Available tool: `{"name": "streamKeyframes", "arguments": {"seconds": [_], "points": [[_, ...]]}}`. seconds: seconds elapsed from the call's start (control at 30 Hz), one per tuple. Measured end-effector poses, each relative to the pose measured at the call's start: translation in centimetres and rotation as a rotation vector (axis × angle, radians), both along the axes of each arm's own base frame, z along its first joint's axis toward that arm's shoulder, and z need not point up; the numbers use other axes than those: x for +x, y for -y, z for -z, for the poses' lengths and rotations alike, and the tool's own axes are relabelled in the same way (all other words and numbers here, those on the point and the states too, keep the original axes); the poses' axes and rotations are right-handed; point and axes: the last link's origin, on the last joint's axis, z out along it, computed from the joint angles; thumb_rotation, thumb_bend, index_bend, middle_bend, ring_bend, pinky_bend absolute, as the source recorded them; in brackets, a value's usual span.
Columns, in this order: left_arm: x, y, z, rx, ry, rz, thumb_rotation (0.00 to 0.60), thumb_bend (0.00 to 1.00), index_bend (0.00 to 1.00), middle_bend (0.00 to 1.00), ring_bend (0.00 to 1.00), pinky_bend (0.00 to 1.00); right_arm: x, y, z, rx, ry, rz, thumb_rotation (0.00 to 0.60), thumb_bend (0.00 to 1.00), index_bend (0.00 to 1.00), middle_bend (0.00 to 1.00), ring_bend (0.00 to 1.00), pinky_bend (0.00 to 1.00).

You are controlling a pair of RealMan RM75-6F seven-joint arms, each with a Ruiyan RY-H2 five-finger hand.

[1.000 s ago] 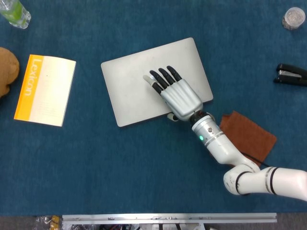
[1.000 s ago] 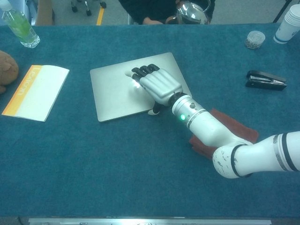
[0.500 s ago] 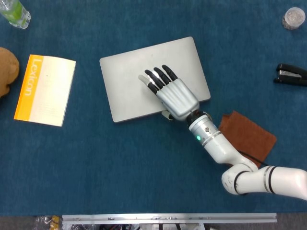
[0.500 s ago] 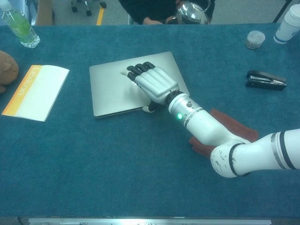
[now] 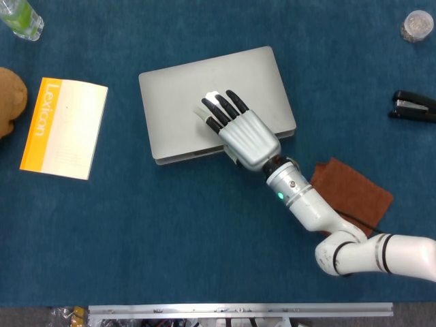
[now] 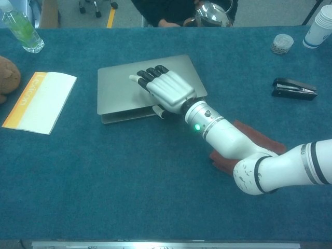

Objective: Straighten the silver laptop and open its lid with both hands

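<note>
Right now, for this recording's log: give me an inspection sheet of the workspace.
Surface: blue cloth-covered table.
Job's things: silver laptop, skewed; lid slightly raised at the near edge in the chest view.
Clutter: Lexicon booklet, green bottle, brown plush toy, black stapler, brown cloth, small jar, paper cups.
Hands: right hand rests flat on the laptop lid, thumb at its near edge; left hand not seen.
Cables: thin black one over the brown cloth, by the right arm.
Surroundings: kettle and a person beyond the table.
</note>
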Motion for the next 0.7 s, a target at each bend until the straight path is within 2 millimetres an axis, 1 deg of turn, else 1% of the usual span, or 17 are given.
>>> {"name": "streamKeyframes", "arguments": {"seconds": [0.37,0.7], "points": [[0.2,-0.6,1.2,-0.098,-0.014,0.023,0.6,0.4,0.16,0.14,0.05,0.13,2.0,1.4,-1.2,-0.054,-0.017,-0.053,0.6,0.47,0.0,0.05,0.0,0.07],[0.5,-0.8,2.7,-0.208,-0.017,0.049,0.6,0.4,0.17,0.14,0.05,0.13,3.7,2.6,-1.8,-0.094,-0.031,-0.084,0.6,0.47,0.0,0.05,0.0,0.07]]}}
